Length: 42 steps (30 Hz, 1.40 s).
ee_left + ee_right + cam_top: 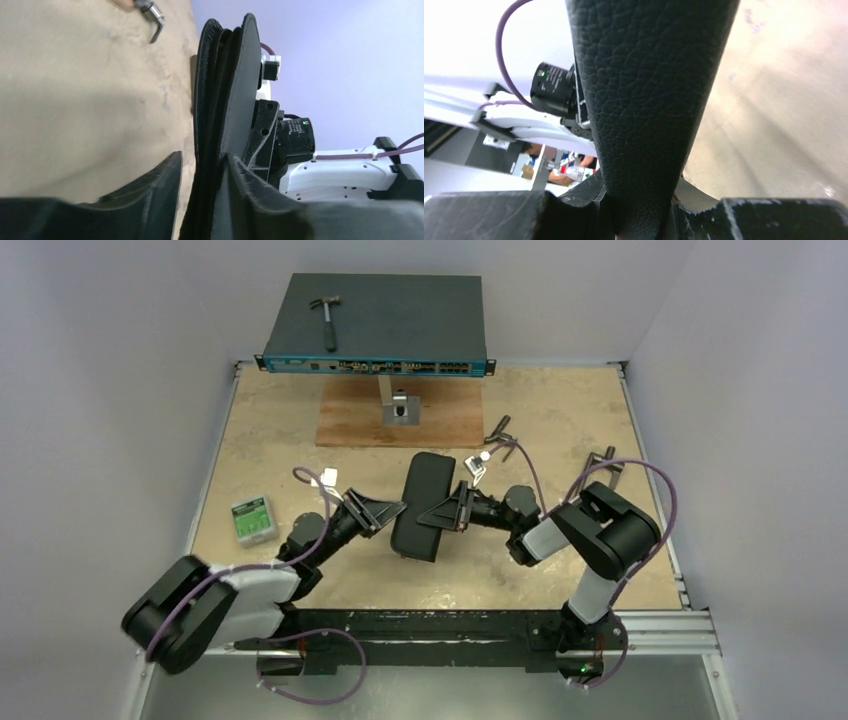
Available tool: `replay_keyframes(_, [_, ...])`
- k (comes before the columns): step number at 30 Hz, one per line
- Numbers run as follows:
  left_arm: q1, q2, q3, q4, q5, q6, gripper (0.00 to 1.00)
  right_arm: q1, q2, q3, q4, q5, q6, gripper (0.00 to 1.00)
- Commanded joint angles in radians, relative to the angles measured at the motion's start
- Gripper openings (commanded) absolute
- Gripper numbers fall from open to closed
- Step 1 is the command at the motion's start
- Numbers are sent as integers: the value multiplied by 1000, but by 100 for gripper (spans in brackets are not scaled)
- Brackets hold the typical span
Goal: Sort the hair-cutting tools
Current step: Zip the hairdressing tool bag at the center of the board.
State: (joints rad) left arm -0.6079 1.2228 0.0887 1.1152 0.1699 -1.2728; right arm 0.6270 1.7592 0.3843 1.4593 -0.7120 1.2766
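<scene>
Hair-cutting tools unseen; sorting apparently not begun. Black zip case (422, 480) sits between arms: right gripper (447, 508) clenched on it, left gripper (385, 512) loose astride its edge.

No legible text, brand or number in any of the 3 views. Green box (253, 519): carries a printed label on the lid, too small to read. Blue rack unit (375, 365): shows port markings along the front panel, unreadable. Black arm motor (555, 82): bears white print beside a green light, blurred. Other arm motor (298, 131): likewise blurred.
</scene>
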Motion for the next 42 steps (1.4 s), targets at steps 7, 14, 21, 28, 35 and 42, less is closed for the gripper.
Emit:
replay_keyframes(7, [-9,-627,324,-1170,-205,486,65,-19,-364,41,-343,-37,-205,0])
replay_keyframes(14, [-159,-743,362,-1396,-365,594,69,-26,-539,159,-749,48,-321,0])
replay_keyframes(21, [-349,-717,381,-1357,-481,704,70,-33,-623,191,-810,158,-254,0])
replay_keyframes(28, [-417,-701,326,-1091,-402,848,68,-32,-720,310,-1064,265,-332,0])
replay_keyframes(35, [-449,-610,318,-909,-352,930,67,-33,-761,310,-1084,272,-305,0])
replay_keyframes(42, [-478,-556,336,-833,-346,992,63,-32,-768,299,-1058,260,-276,0])
